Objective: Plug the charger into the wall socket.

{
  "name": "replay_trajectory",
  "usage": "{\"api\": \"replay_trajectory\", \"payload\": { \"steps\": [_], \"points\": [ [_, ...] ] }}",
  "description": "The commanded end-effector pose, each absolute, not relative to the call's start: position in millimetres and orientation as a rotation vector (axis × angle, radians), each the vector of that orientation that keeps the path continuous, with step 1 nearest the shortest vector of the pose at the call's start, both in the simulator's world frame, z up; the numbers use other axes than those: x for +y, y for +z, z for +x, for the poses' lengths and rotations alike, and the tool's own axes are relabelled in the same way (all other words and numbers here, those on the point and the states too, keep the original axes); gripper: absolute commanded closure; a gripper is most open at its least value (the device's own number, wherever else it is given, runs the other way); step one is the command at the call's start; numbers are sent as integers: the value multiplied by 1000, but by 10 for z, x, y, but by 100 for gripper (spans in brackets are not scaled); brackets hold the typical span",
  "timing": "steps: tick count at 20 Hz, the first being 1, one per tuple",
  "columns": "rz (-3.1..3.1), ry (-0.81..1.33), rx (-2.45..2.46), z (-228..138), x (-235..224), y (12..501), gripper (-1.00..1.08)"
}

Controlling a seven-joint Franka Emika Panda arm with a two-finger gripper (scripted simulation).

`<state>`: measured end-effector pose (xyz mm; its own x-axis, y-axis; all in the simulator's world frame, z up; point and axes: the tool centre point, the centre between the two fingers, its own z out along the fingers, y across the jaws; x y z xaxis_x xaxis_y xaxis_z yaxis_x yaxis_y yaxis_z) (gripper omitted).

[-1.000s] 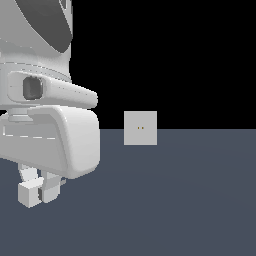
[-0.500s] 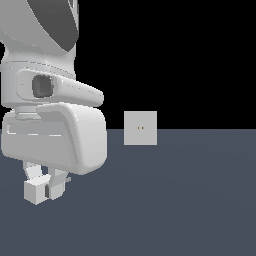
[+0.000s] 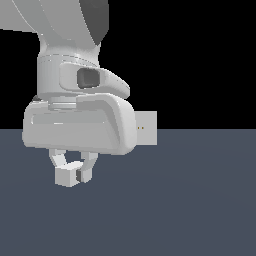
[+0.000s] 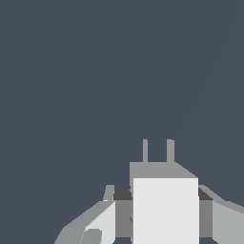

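The gripper [image 3: 74, 172] has its two pale fingers [image 3: 59, 160] closed narrowly on the small off-white rectangular charger block [image 3: 66, 176], one finger against each side face, the block filling the gap between them. In the wrist view the charger [image 4: 165, 209] sits squarely between the dark inner pads [image 4: 122, 192], with its two short grey prongs [image 4: 157, 150] projecting forward, clear of the fingers and parallel. The block appears to hang above the flat dark blue-grey floor [image 3: 190, 200], not resting on it.

Judgement: the charger looks rigid, light and smooth-sided, so it could twist or slip under insertion force. A hold on the flat sides, behind the prongs, as now, suits it best.

Outward, the flat light-grey square wall socket plate [image 3: 148, 128] stands upright, apparently farther back, partly hidden by the white hand housing [image 3: 80, 125], its two tiny dark-orange holes just visible. Charger and socket are well apart; insertion is not yet done.
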<state>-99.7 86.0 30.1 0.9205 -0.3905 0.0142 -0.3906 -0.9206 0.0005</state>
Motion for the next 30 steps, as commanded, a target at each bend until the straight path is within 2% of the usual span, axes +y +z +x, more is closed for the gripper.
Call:
{"api": "replay_trajectory", "payload": {
  "steps": [1,18,30],
  "points": [
    [3086,23,-570,-934,731,360,108],
    [3138,23,-129,-287,-131,805,108],
    [3141,22,63,83,-411,989,108]
  ]
}}
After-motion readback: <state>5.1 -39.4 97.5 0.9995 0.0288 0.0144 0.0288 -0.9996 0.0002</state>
